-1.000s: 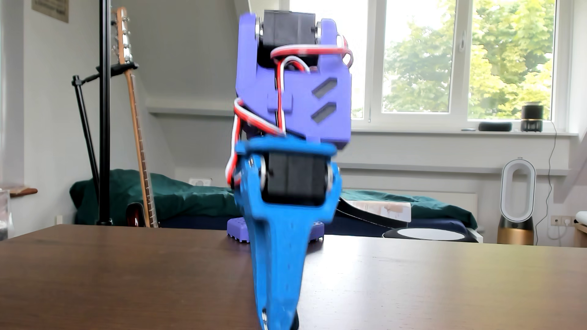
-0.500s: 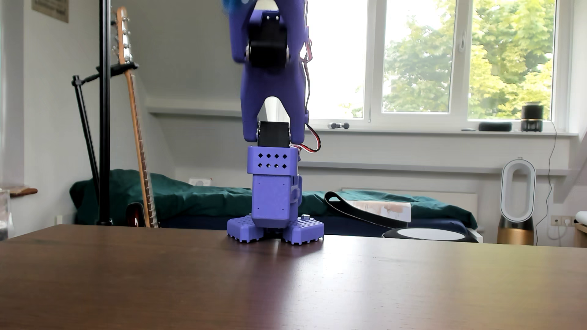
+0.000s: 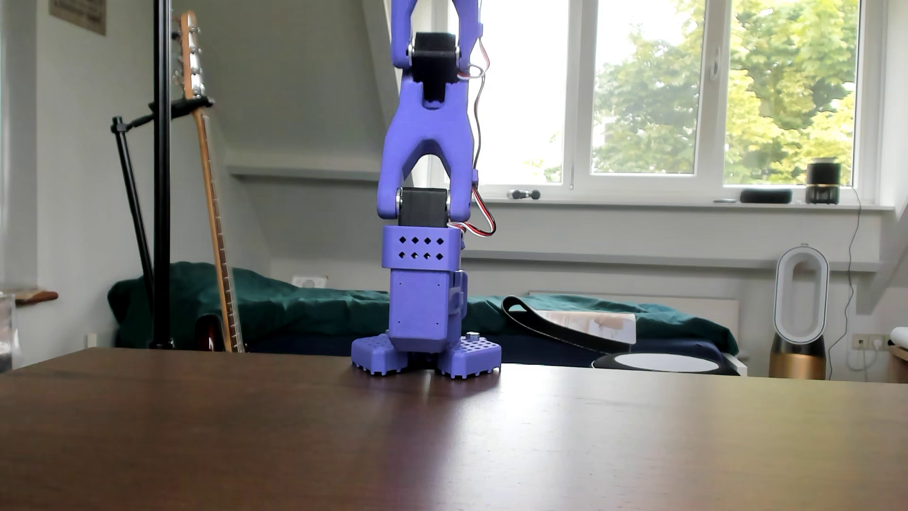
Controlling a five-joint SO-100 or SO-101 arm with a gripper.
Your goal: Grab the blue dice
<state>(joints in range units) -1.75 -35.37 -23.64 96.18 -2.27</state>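
Observation:
The purple arm (image 3: pixel 426 147) stands upright on its base (image 3: pixel 425 361) at the far edge of the dark brown wooden table (image 3: pixel 442 442). It rises out of the top of this view. The gripper is above the frame and does not show. No blue dice shows anywhere on the table in this view.
Behind the table stand a black stand pole (image 3: pixel 161 172) and a guitar (image 3: pixel 211 196) at the left. A bed with a green cover (image 3: pixel 304 304) lies beyond the table. A white and gold fan (image 3: pixel 800 314) stands at the right under the window.

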